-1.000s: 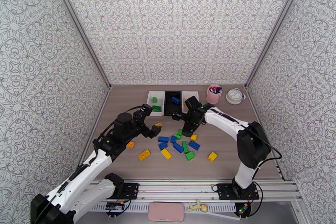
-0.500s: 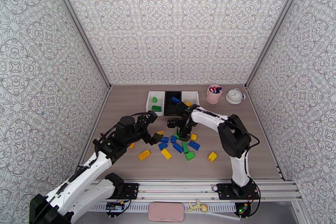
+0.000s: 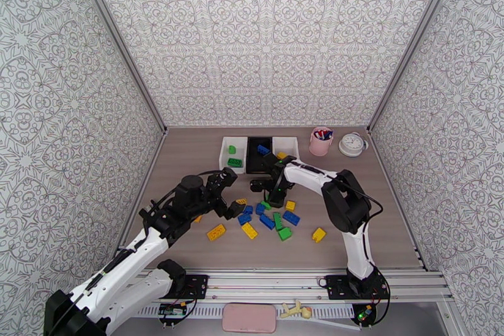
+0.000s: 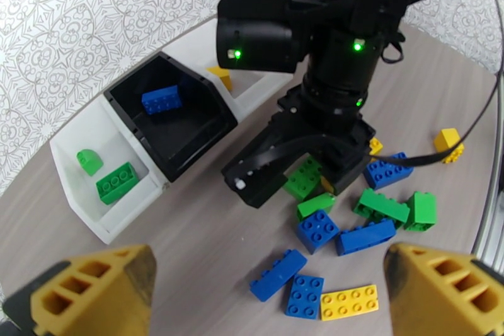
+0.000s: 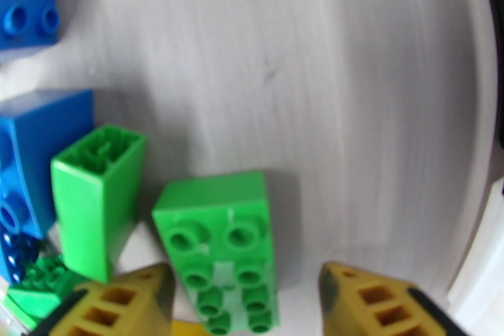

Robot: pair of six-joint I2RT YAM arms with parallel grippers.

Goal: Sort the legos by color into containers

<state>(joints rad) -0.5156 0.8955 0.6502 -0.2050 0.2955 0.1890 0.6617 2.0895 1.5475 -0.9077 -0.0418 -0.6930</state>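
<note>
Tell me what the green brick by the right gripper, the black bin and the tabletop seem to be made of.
Green brick: moulded plastic, probably hard, semi-gloss; crisp studs and soft highlights.
Black bin: likely thin plastic, smooth with slight sheen on its walls.
Tabletop: wood-look surface, matte grey-brown with fine grain; laminate or real wood cannot be told.

Lab test cell: patterned panels (image 3: 271,34) enclose a robot table (image 3: 189,161).
</note>
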